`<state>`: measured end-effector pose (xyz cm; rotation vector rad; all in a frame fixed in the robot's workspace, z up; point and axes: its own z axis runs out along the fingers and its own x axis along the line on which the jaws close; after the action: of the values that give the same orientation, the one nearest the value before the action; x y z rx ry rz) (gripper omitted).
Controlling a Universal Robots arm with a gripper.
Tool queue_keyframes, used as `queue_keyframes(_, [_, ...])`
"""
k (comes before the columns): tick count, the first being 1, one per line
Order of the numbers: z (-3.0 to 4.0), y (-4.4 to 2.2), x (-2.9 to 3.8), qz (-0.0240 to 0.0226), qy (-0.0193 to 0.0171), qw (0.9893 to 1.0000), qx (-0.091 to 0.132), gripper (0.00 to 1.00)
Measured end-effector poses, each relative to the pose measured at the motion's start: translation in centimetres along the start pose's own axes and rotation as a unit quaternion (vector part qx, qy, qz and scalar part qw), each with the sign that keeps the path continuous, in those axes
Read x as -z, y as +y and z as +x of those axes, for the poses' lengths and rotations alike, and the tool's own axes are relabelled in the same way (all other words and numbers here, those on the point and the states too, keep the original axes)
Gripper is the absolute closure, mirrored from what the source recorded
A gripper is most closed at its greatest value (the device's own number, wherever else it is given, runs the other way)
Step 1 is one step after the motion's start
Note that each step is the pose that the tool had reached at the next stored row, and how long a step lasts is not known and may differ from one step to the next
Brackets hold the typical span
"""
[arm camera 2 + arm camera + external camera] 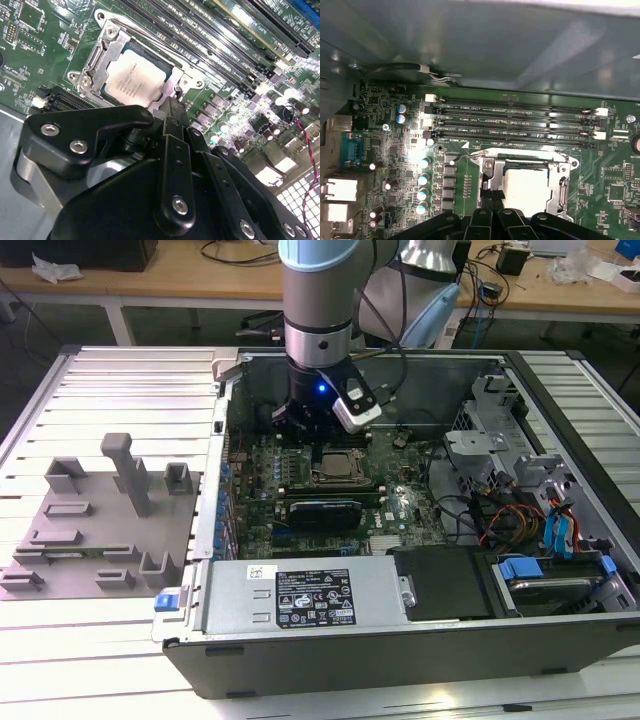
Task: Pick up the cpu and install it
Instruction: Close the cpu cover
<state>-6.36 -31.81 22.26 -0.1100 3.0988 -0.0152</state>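
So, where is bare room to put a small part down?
The ribbed table is bare beyond the grey fixture plate and on its near side, at the exterior view's left of the case. Inside the case, around the cpu, is crowded.

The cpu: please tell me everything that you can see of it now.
The cpu is a small flat square chip with a pale silver-white metal top and faint print. It lies level on the green board, inside a metal socket frame that surrounds its edges. The gripper hangs close above one side of that frame.
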Motion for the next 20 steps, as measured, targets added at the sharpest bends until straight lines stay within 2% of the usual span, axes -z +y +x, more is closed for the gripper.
queue_keyframes(2, [-0.51, -0.07, -0.02, 0.0, 0.0011, 1.0, 0.0, 0.89])
queue_keyframes(5, [-1.83, -0.28, -0.08, -0.0002, 0.0043, 1.0, 0.0, 0.89])
queue_keyframes(9, [-3.05, -0.43, -0.13, -0.0004, 0.0071, 1.0, 0.0, 0.89])
queue_keyframes(13, [-3.22, -0.44, 0.08, -0.0004, 0.0074, 1.0, 0.0, 0.89])
queue_keyframes(15, [-3.24, -0.45, 0.63, -0.0005, 0.0074, 1.0, 0.0, 0.89])
queue_keyframes(18, [-3.3, -0.47, 1.86, 0.0002, 0.0074, 1.0, 0.0, 0.89])
queue_keyframes(20, [-3.3, -0.47, 1.85, 0.0001, 0.0074, 1.0, 0.0, 0.89])
